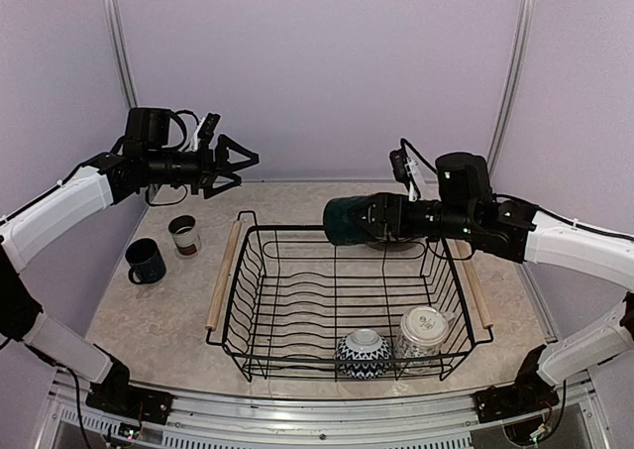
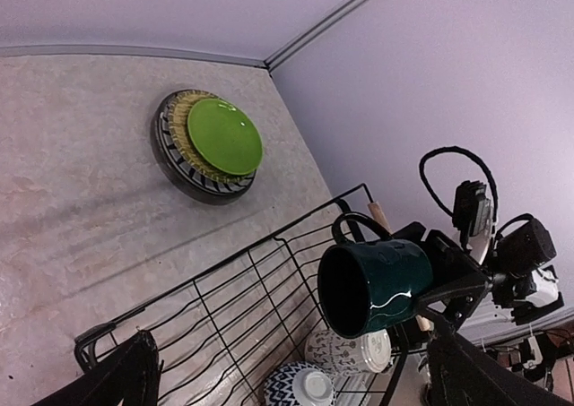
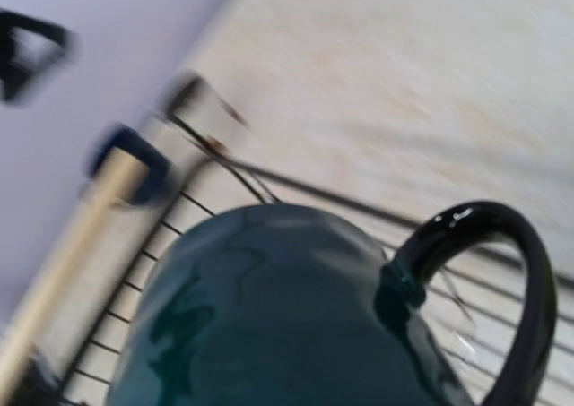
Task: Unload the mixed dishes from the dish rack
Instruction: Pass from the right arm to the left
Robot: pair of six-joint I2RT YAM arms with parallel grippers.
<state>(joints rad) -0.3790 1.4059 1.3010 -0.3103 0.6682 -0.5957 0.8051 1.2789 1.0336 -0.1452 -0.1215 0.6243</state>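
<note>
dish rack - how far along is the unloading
Done: the plate stack, dark blue mug and one patterned cup sit on the table outside the dish rack. In hand: the right gripper holds the teal mug above the rack. Remaining: the patterned bowl and a white cup inside the rack. The left gripper is open, empty.

In rack [image 1: 223, 276], bowl [image 1: 363, 354] left of cup [image 1: 423, 330]
</note>
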